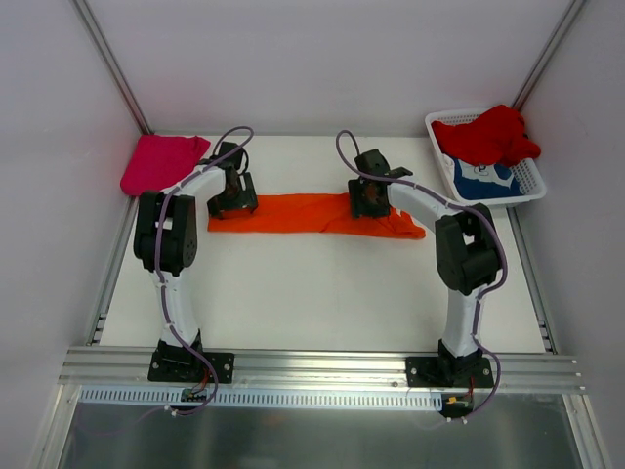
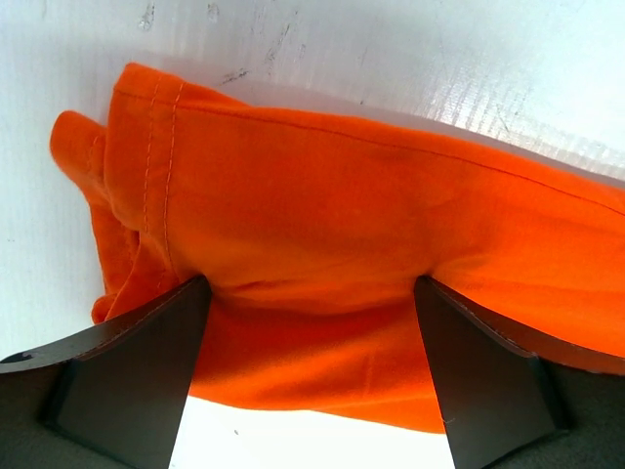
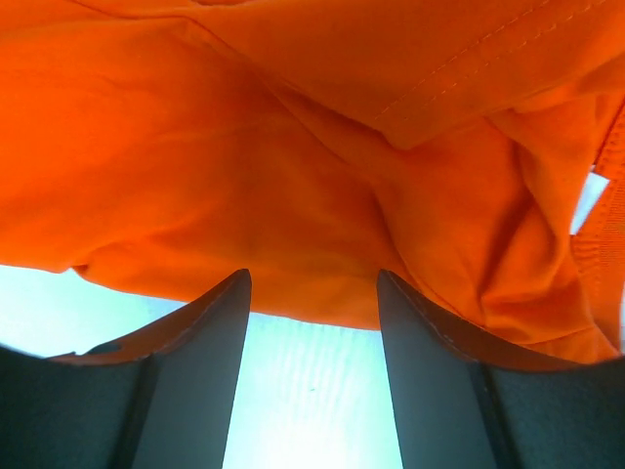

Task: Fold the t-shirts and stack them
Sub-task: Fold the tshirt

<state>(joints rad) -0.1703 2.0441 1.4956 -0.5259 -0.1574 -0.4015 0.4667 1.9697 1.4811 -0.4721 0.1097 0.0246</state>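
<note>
The only container is the white basket (image 1: 532, 191), far right of and behind the orange shirt (image 1: 293, 213). In it the blue shirt (image 1: 483, 179) with a white print lies at the bottom, near its front. The red shirt (image 1: 493, 135) is heaped on top toward the back and spills over the basket's rim.

The pink shirt (image 1: 161, 162) lies folded flat in the back left corner of the table (image 1: 322, 293), left of and behind the orange shirt and apart from it. The orange shirt is stretched in a long, narrow band across the table. The left gripper (image 1: 232, 200) is down on the band's left end. The right gripper (image 1: 366, 200) is down on the band right of its middle, and a bunched length of cloth runs on past it to the right. The arms cover the cloth at both spots.

From above, neither claw's state can be read; the wrist views show it. In the left wrist view the fingers (image 2: 146, 362) stand wide apart, released, with their tips against the orange cloth. A hemmed, double-stitched edge is folded over at the left, and a shallow pucker sits between the tips. In the right wrist view the fingers (image 3: 195, 362) are also parted, released. Bare table shows between them, and the tips reach the near edge of the wrinkled cloth, where a stitched seam crosses at the upper right. Neither claw has cloth pinched.
</note>
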